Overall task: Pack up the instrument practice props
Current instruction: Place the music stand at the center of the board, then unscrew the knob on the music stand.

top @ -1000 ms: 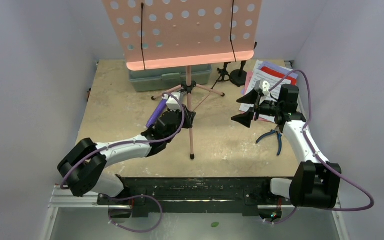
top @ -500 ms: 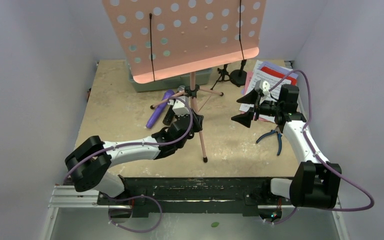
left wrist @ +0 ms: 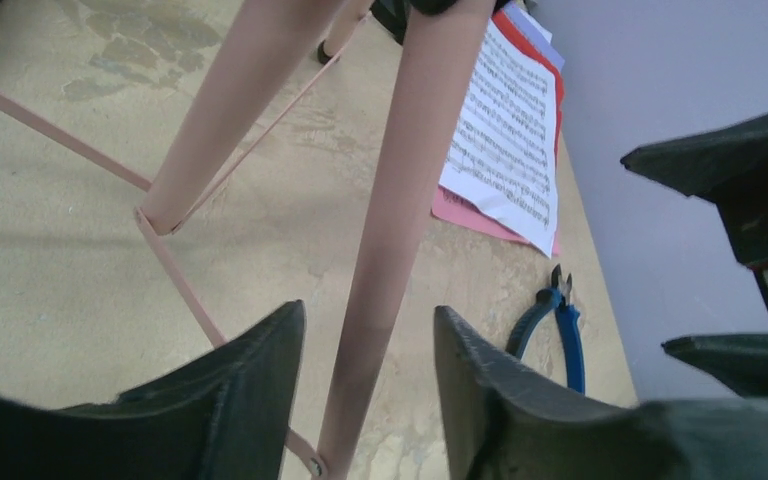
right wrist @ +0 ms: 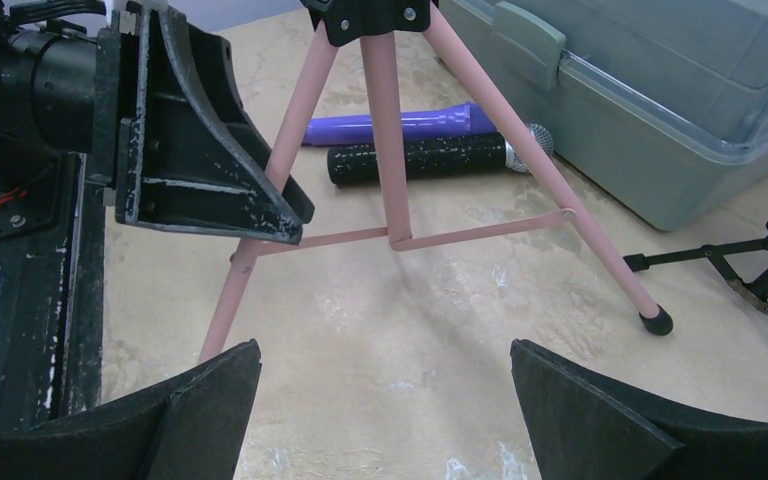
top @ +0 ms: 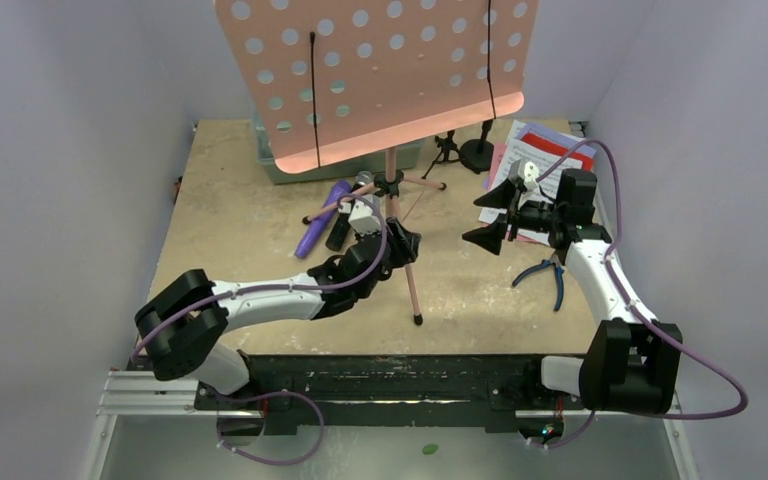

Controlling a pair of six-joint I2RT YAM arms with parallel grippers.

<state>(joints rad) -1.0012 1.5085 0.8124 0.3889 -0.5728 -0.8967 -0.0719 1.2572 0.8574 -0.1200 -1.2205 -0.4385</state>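
While a leg of the pink tripod point(left wrist: 400, 200) is straddled, unclamped, by the partly parted left gripper point(left wrist: 368, 315), the right gripper point(right wrist: 385, 352) is held wide apart, empty.

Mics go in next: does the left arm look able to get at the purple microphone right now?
Probably yes: the purple microphone lies uncovered just left of the left gripper, whose open jaws straddle a tripod leg; it must back off that first.
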